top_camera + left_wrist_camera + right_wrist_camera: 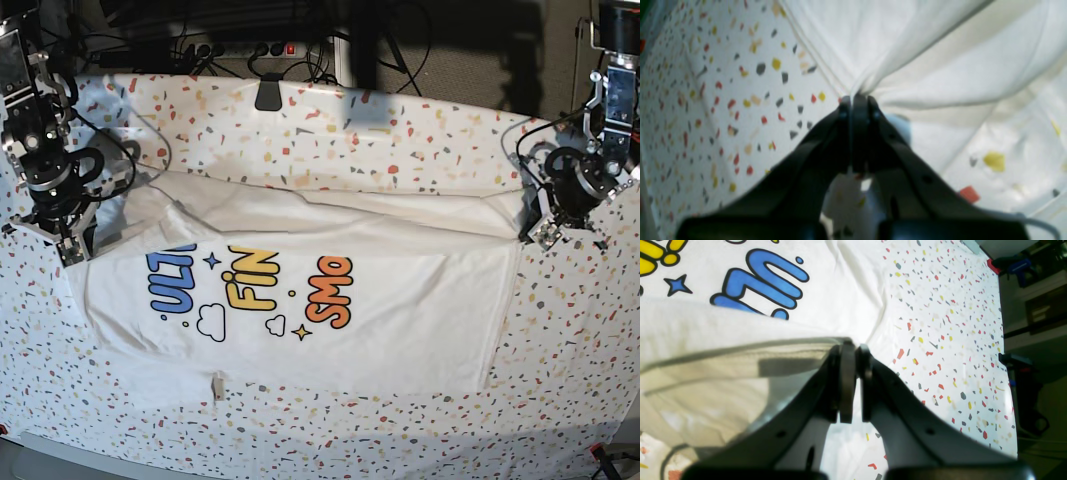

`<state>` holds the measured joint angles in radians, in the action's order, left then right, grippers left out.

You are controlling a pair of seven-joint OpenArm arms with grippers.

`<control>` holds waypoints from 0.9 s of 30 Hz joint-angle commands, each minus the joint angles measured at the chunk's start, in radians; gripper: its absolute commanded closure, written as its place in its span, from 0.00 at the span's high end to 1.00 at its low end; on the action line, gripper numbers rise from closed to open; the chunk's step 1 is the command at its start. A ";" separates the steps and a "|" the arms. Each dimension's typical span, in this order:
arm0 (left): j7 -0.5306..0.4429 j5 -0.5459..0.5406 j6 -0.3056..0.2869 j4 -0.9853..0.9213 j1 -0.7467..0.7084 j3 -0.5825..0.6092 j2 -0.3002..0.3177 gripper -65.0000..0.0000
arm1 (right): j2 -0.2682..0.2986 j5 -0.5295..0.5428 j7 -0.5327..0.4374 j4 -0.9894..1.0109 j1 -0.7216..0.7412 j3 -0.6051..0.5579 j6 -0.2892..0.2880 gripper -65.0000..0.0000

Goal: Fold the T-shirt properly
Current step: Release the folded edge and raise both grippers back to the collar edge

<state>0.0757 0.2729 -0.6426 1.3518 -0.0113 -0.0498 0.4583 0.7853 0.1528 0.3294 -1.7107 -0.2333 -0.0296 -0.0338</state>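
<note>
The black, slender-jawed left gripper and its matching right gripper are both pressing their fingertips together, each pinching one end of a raised fold of the large white cotton T-shirt. The shirt is stretching between the two tools, its blue, yellow and orange lettering showing beyond the pinched fold, its plain cloth lying on the robot's side. The work is apparently sitting at an early fold, with one layer being doubled over the other; the next move is probably calling for both tools to be carrying their ends together, keeping the fold taut, then laying it flat and letting go. Under and around the grippers, a white terrazzo-patterned tablecloth is covering the table, and beyond its far edge a dull grey floor is showing.
</note>
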 commanded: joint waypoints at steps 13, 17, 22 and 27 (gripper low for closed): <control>-0.047 -0.003 -0.056 0.014 0.032 0.022 0.007 0.00 | 0.020 -0.012 -0.049 0.151 0.109 -0.093 0.006 0.00; -0.029 0.000 -0.056 0.014 0.031 0.026 0.009 0.12 | 0.020 -0.021 -0.037 0.204 0.179 -0.182 0.008 0.00; -0.011 -0.001 0.034 0.014 0.043 0.026 0.011 0.30 | 0.022 -0.021 0.013 0.234 0.255 -0.199 0.012 0.16; 0.106 -0.006 0.037 0.028 0.096 0.026 0.021 0.30 | 0.034 -0.026 0.039 0.234 0.274 -0.192 0.045 0.39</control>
<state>0.2008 0.2779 -0.6182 1.3594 0.0666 -0.0158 0.4576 0.7944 0.1345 0.3843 -1.4658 0.0261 -0.2356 -0.0040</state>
